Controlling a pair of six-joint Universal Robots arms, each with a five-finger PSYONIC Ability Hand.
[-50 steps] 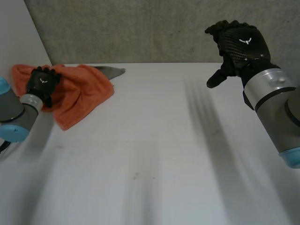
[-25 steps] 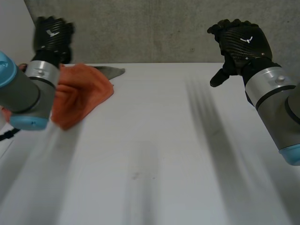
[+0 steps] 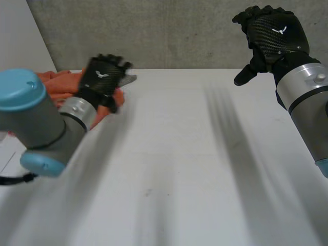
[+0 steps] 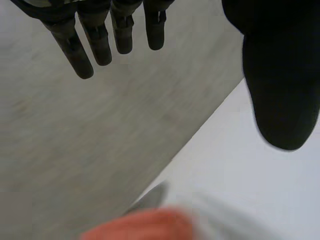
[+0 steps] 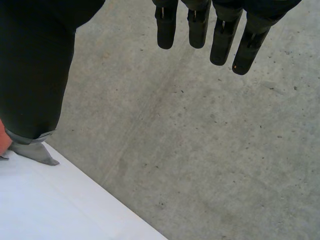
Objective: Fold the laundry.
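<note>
Both our left hand [image 3: 102,79] and right hand [image 3: 271,36] hang uncurled, empty; a hasty grab could bunch the orange cloth [image 3: 56,82] by the left.

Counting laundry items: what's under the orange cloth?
A grey cloth tip pokes out at its far edge; the rest is covered by the orange cloth and the left hand.

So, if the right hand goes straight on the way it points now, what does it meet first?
Probably the concrete wall behind the table: the right hand aims its open fingers at it, nothing between, though depth is unclear.
</note>
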